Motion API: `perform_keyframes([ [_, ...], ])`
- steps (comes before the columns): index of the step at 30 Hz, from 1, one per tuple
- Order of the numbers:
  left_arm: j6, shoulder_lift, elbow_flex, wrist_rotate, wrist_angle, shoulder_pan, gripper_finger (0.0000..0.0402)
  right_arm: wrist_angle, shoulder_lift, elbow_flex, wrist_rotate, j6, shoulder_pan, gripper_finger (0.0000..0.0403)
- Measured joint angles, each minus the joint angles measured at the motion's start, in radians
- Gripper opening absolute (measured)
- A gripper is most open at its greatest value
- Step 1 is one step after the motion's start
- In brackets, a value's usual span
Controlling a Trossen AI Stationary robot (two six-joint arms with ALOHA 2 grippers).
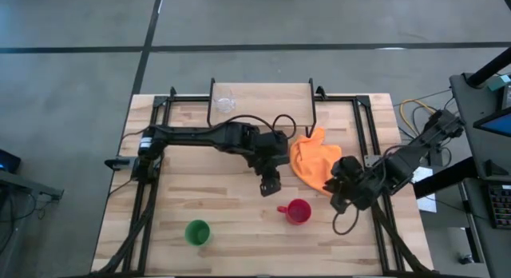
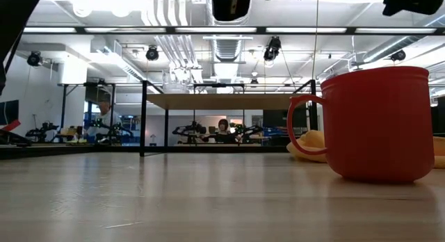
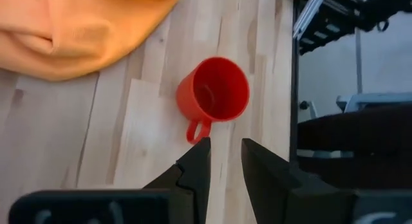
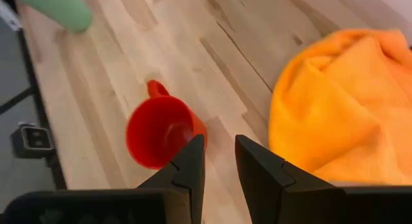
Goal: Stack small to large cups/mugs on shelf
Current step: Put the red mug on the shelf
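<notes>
The red mug [image 1: 298, 211] stands upright on the tabletop near the front, its handle toward the left; it also shows in the low view [image 2: 379, 124]. The green cup [image 1: 197, 232] stands at the front left. The clear cup [image 1: 224, 102] stands on the low shelf [image 1: 263, 90] at the far side. My left gripper [image 1: 270, 182] hovers above the table, just far-left of the red mug [image 3: 214, 94], narrowly open and empty. My right gripper [image 1: 339, 194] hovers to the mug's right [image 4: 161, 130], narrowly open and empty.
An orange cloth [image 1: 315, 158] lies crumpled between the shelf and the red mug, close to both grippers. Black frame rails [image 1: 160, 126] run along the table's left and right sides. Bare tabletop lies between the green cup and the red mug.
</notes>
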Motion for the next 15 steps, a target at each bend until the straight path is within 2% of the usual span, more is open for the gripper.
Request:
perform_keyframes([
  [8,0.002,0.028,-0.008,-0.002,0.059,-0.012,0.0073,0.009,0.063,0.0,-0.028,0.117,0.0,0.0079],
  [15,0.115,0.048,-0.021,0.009,0.05,-0.033,0.0073,0.063,0.082,0.0,-0.03,0.246,0.0,0.0077],
])
